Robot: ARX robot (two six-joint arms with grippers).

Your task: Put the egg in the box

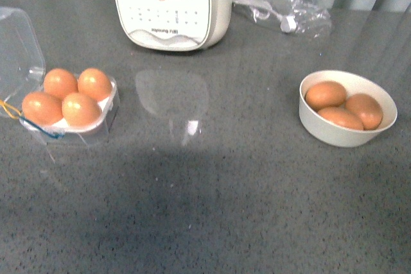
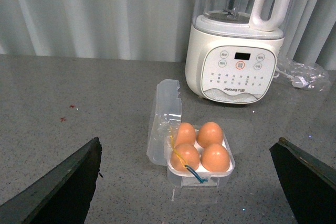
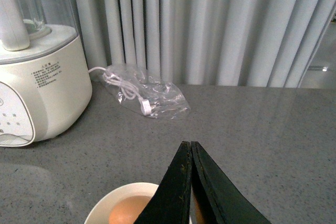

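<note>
The clear box [image 1: 106,117] stands at the table's left with its lid [image 1: 18,46] open. All of its holes hold orange-brown eggs [image 1: 80,108]. It also shows in the left wrist view [image 2: 227,167] with its eggs [image 2: 214,157]. My left gripper [image 2: 186,182] is open and empty, its dark fingers [image 2: 63,187] wide apart, set back from the box. Three more eggs [image 1: 325,94] lie in the white bowl [image 1: 334,134] at the right. My right gripper [image 3: 190,145] is shut and empty above the bowl [image 3: 105,208]. Neither arm shows in the front view.
A large white cooker [image 1: 172,4] with buttons stands at the back centre. A clear bag with a white cable [image 1: 282,8] lies behind the bowl at the back right. Grey curtains hang behind the table.
</note>
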